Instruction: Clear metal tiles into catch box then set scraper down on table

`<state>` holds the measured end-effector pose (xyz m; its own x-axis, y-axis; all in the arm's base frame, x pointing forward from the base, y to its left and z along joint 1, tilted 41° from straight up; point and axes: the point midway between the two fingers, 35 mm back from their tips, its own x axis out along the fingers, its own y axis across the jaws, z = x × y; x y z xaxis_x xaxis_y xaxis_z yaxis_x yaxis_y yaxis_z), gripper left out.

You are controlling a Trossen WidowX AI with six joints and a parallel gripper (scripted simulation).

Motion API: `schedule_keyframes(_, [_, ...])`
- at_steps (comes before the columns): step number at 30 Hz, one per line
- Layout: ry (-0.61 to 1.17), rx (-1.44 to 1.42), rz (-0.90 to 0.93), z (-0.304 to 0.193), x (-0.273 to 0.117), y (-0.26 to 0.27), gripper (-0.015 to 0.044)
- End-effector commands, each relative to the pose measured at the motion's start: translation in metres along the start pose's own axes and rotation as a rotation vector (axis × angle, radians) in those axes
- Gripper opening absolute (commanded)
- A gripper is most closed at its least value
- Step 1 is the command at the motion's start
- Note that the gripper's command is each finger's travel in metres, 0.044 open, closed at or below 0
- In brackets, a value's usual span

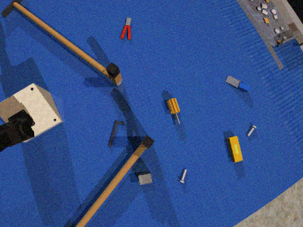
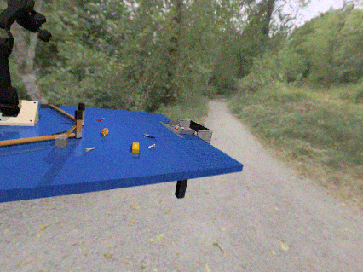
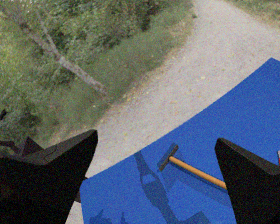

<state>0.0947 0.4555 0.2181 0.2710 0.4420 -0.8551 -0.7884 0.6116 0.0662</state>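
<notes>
Tiles [image 1: 264, 6], 12+, on bench plate [image 1: 253, 11], far right; long-handled tools [image 1: 58, 37] [image 2: 30, 141] [image 3: 197, 172], 2, left; yellow block [image 1: 235, 149] [image 2: 135, 147], 1, & bolts [image 1: 252, 130] [image 2: 89, 149], 2, nearer; my grip. [image 2: 44, 35] [image 3: 157, 136], 1, wide, empty.

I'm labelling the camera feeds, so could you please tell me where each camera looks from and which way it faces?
Top: above the blue table, facing down; part of the black arm shows.
Exterior: off to one side, looking across the table; the arm stands at left.
Wrist: on the arm, looking past the open gripper to a T-headed tool.
Top and exterior share the yellow block.
</notes>
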Motion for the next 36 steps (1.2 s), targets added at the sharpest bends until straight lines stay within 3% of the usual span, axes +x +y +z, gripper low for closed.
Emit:
schedule_keyframes(1, [0.048,-0.067,-0.011,-0.013,0.008,0.002,0.0440])
schedule_keyframes(27, [0.317,-0.491,-0.061,-0.082,0.038,0.006,0.0440])
schedule_keyframes(36, [0.325,-0.502,-0.061,-0.083,0.039,0.007,0.0440])
